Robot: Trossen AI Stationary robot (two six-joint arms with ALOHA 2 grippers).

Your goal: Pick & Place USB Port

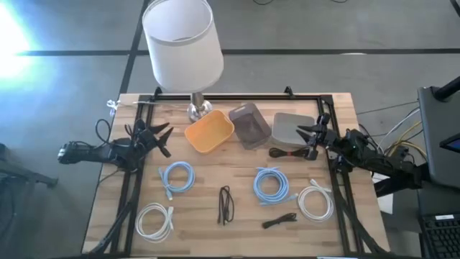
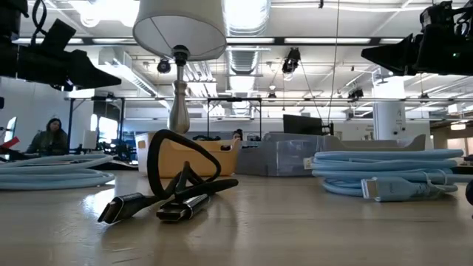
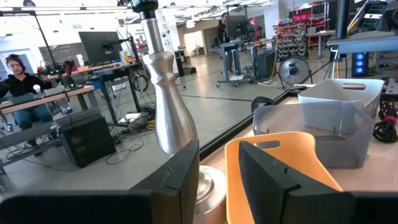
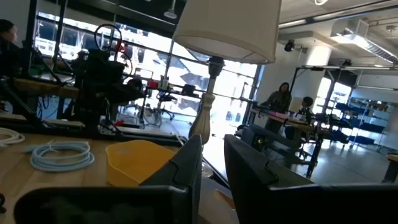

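Observation:
A black USB cable [image 1: 226, 205] lies in a narrow loop on the wooden table's near middle. In the low view this cable [image 2: 174, 185] rests on its two plugs and the bottom of its loop. A second black cable [image 1: 279, 221] lies to its right. My left gripper [image 1: 164, 138] hovers open at the table's left, near the orange bin [image 1: 209, 133]; the wrist view shows its fingers [image 3: 219, 168] apart with nothing between them. My right gripper [image 1: 305, 138] hovers open at the right, beside the grey bin [image 1: 291, 128]; the gap [image 4: 212, 162] between its fingers is bare.
A lamp [image 1: 183, 43] stands at the far edge, its metal base [image 3: 168, 106] close ahead of my left gripper. A dark translucent bin [image 1: 249, 126] sits between the orange and grey bins. Blue coils [image 1: 177, 176] [image 1: 272, 185] and white coils [image 1: 154, 219] [image 1: 315, 201] lie around the black cables.

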